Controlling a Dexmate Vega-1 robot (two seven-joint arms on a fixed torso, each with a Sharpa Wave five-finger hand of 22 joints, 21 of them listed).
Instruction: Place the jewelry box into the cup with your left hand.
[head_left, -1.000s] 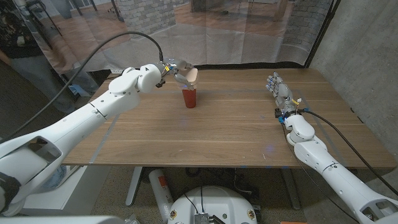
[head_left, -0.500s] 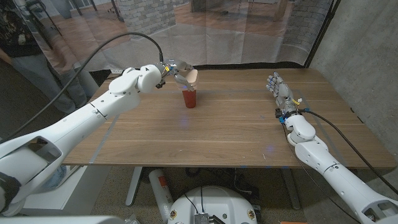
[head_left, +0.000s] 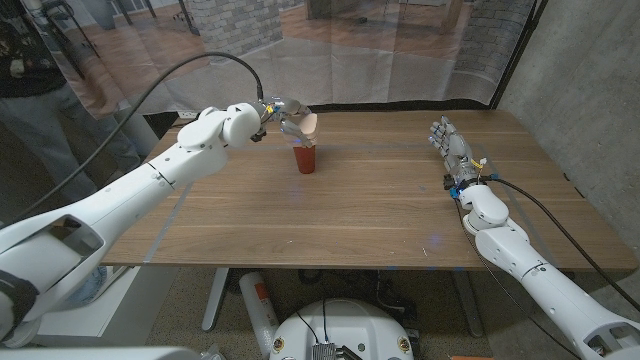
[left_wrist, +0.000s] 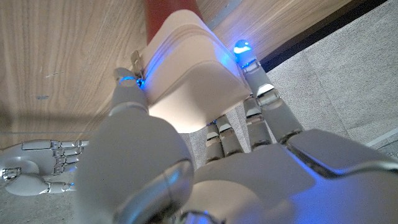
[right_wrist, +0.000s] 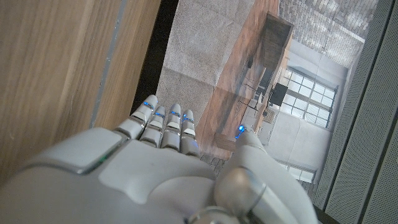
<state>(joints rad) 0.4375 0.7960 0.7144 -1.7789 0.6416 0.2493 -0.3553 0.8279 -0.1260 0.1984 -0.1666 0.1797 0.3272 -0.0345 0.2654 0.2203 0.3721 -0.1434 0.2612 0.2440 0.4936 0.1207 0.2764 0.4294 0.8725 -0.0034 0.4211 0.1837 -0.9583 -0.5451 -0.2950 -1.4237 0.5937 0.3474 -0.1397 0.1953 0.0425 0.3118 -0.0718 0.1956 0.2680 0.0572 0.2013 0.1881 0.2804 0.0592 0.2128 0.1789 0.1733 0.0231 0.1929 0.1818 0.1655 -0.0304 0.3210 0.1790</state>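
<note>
Cream jewelry box (head_left: 309, 124), one, in left hand (head_left: 285, 116); one red cup (head_left: 304, 158).

So the cup (head_left: 304, 158) sits on the table (head_left: 360, 210), toward the far edge and left of the middle. The left hand (head_left: 284, 118) is right above it, holding the jewelry box (head_left: 309, 125) directly over the cup's mouth; in the left wrist view the box (left_wrist: 189, 74) is between the fingers (left_wrist: 261, 93) and thumb. The right hand (head_left: 450, 145) is well apart from all that, over on the right side near the far edge, with fingers pointing away from the robot. A person (head_left: 30, 90) stands beyond the table's far left corner.
</note>
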